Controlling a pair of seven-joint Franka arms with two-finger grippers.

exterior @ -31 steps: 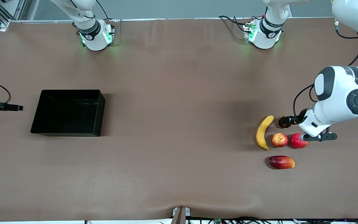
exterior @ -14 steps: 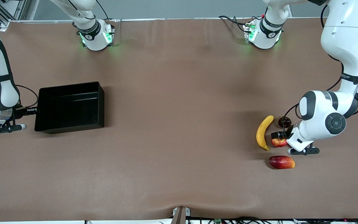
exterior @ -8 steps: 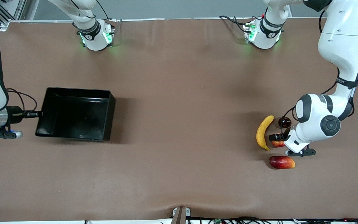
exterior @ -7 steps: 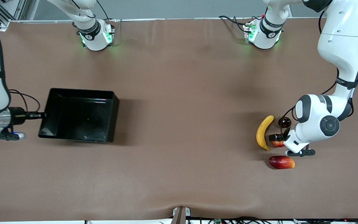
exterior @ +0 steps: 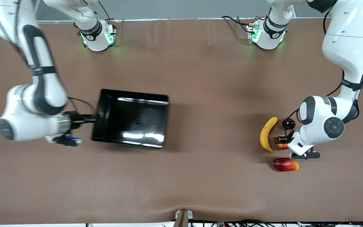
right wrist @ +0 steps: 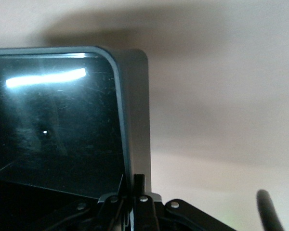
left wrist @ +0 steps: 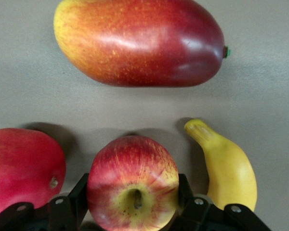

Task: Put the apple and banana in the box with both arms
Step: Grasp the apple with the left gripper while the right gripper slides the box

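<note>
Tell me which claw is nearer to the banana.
Left. The left claw is closed around the apple, right beside the banana. The right claw grips the box wall toward the right arm's end of the table.

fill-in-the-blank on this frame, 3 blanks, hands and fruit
The left hand is shut on the mottled red-and-yellow ____. The right hand grips one wall of the glossy black plastic ____. The long curved yellow banana lies on the brown ____, beside the fruit the left hand holds.

Missing words: apple; box; table
</note>
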